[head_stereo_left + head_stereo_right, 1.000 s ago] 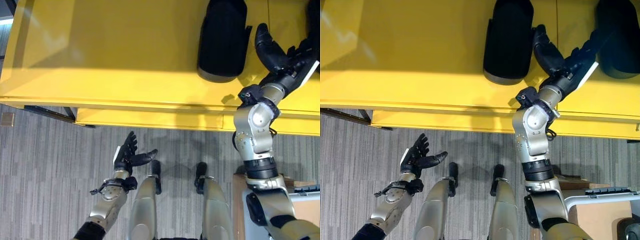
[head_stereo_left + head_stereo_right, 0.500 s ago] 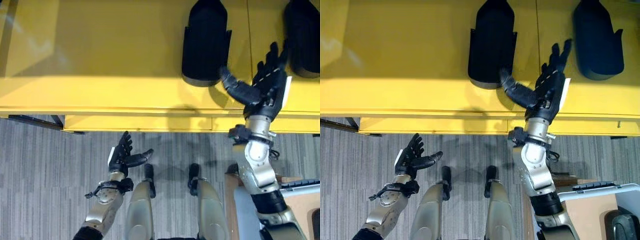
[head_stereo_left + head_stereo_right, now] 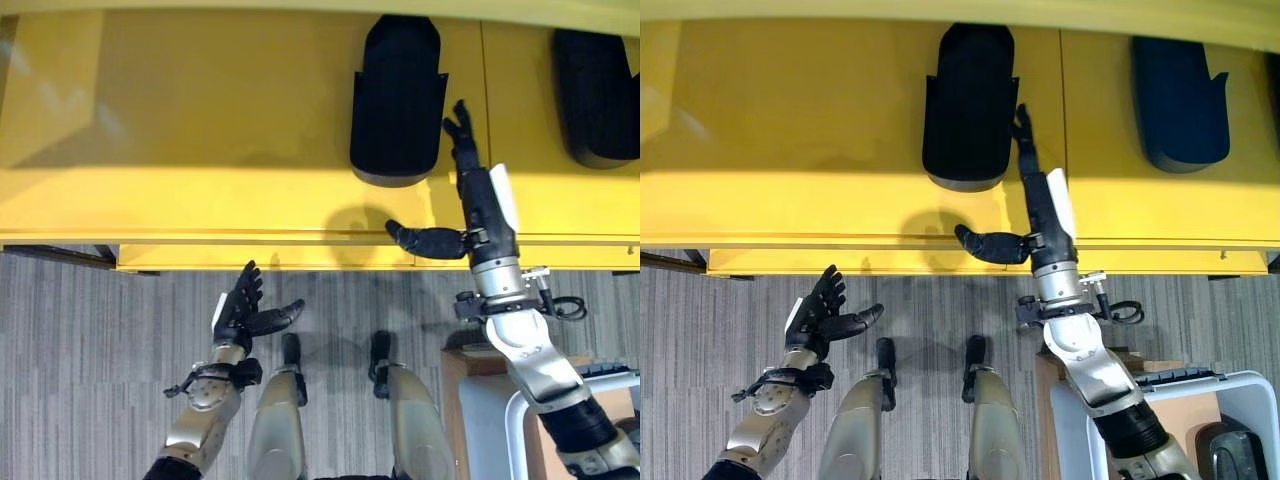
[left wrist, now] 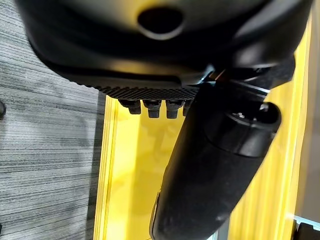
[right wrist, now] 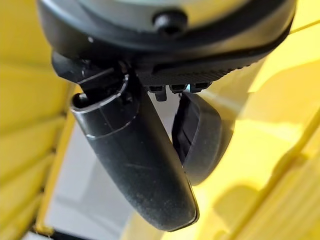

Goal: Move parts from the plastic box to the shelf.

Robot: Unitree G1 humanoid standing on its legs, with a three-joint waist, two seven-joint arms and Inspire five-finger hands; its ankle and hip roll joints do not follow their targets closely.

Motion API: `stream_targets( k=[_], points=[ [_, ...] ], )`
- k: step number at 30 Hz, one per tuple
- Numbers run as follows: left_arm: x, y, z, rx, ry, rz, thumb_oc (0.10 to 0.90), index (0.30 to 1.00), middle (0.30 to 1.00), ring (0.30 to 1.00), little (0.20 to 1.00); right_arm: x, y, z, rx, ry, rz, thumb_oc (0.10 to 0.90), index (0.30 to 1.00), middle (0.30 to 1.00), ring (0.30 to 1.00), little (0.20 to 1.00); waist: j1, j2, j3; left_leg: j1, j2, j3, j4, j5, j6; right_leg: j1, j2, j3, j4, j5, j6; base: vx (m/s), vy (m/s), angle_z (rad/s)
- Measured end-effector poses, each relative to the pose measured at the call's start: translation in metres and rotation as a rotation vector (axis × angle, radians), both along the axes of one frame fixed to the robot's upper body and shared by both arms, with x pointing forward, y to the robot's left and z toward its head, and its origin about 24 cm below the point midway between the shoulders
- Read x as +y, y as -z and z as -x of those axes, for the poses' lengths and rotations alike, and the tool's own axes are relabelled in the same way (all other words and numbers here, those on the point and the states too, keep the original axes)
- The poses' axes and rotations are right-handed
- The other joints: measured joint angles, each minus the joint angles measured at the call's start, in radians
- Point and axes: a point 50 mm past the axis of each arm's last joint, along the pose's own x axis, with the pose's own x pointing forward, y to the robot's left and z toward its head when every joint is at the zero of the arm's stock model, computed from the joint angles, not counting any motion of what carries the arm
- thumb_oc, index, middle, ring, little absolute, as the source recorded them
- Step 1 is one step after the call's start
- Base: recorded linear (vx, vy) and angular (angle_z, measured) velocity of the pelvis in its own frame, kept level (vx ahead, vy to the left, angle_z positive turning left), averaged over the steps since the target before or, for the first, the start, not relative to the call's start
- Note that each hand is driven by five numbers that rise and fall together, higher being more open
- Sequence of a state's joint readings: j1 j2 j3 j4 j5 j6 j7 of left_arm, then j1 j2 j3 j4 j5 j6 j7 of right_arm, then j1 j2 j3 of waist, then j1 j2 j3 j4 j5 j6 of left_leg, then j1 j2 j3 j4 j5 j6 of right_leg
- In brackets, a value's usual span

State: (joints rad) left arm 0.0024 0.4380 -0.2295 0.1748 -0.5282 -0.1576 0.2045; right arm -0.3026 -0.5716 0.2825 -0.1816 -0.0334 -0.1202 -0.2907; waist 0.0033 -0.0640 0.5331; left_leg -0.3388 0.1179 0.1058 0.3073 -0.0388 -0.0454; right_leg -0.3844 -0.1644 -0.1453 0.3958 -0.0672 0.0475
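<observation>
Two black moulded parts lie on the yellow shelf: one in the middle, another at the far right. My right hand is open and holds nothing. Its straight fingers reach over the shelf just right of the middle part, apart from it, and its thumb sticks out along the shelf's front edge. The right wrist view shows that part past the thumb. My left hand is open and idle, low over the floor in front of the shelf.
The pale plastic box stands at the lower right by my right arm, with a dark part and brown cardboard inside. Grey striped carpet lies before the shelf. The shelf's left half is bare yellow.
My right hand has drawn back from beside the middle part toward the shelf's front edge, turning edge-on with nothing in it. The camera has shifted too. The left hand has stayed put.
</observation>
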Motion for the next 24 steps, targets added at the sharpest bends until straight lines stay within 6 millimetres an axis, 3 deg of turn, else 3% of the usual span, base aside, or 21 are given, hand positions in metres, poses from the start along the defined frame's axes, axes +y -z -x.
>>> stream_targets(
  k=[16,24],
  points=[
    [-0.002,-0.005,-0.004,-0.029,0.006,-0.038,0.900,1.000,1.000,1.000,1.000,0.023,0.004,-0.013,-0.141,0.072,0.550,0.900,1.000,1.000,1.000,1.000,0.004,0.000,-0.001,0.011,0.001,0.001,-0.018,0.008,-0.002,0.007,0.002,-0.002,-0.014,0.003,-0.002,0.00,0.000,0.00],
    [-0.002,-0.005,-0.005,-0.037,-0.004,-0.043,0.900,1.000,1.000,1.000,1.000,0.023,0.008,-0.012,-0.157,0.085,0.667,0.900,1.000,1.000,1.000,1.000,0.003,0.001,-0.001,0.009,0.001,0.001,-0.019,0.008,-0.002,0.006,0.002,-0.002,-0.015,0.003,-0.002,0.00,0.000,0.00]
  ],
)
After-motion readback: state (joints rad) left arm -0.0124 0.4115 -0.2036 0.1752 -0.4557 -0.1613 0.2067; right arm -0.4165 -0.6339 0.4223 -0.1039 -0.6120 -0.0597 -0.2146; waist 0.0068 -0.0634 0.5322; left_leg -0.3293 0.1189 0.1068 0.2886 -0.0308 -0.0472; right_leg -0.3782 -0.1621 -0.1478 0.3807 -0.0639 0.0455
